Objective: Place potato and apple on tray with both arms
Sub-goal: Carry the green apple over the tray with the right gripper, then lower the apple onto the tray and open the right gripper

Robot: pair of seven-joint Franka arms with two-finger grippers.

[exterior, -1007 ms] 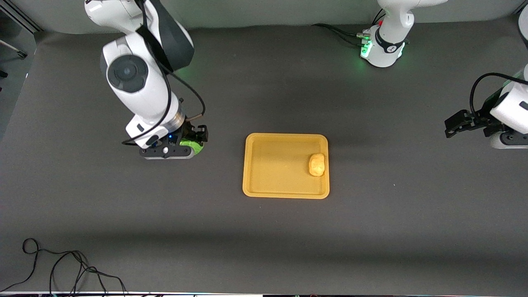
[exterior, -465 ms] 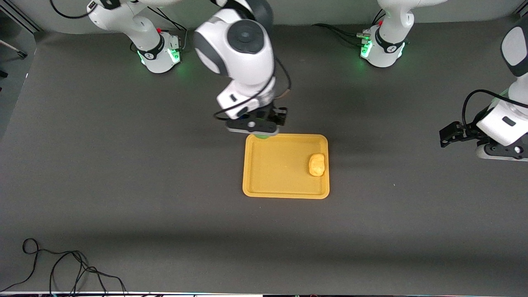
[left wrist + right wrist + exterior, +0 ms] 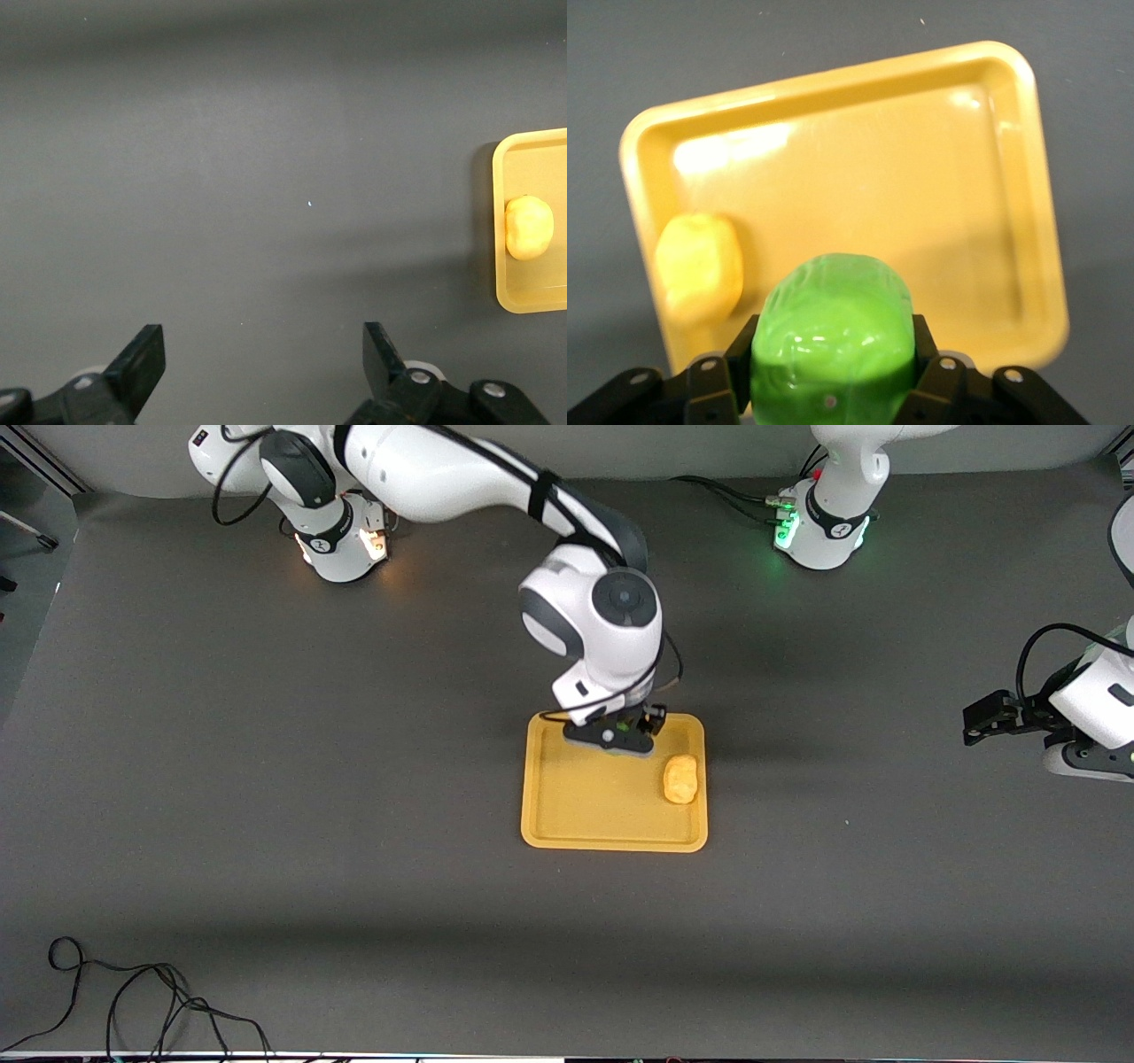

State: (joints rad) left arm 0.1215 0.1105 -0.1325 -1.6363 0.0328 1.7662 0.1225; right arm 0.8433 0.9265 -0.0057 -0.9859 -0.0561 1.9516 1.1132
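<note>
While the left gripper (image 3: 257, 372) waits wide, the right gripper (image 3: 833, 390) clamps the apple (image 3: 831, 341) (over the tray (image 3: 1028, 159)).

Dark grey matte tabletop (image 3: 266, 850), loose black cable (image 3: 133, 1001) at its near corner.

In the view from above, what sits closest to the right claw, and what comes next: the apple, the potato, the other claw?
1. The apple, held in the right gripper, over the tray.
2. The potato, lying in the tray at its edge toward the left arm's end.
3. The left gripper, open, waiting off the tray at the left arm's end.
</note>
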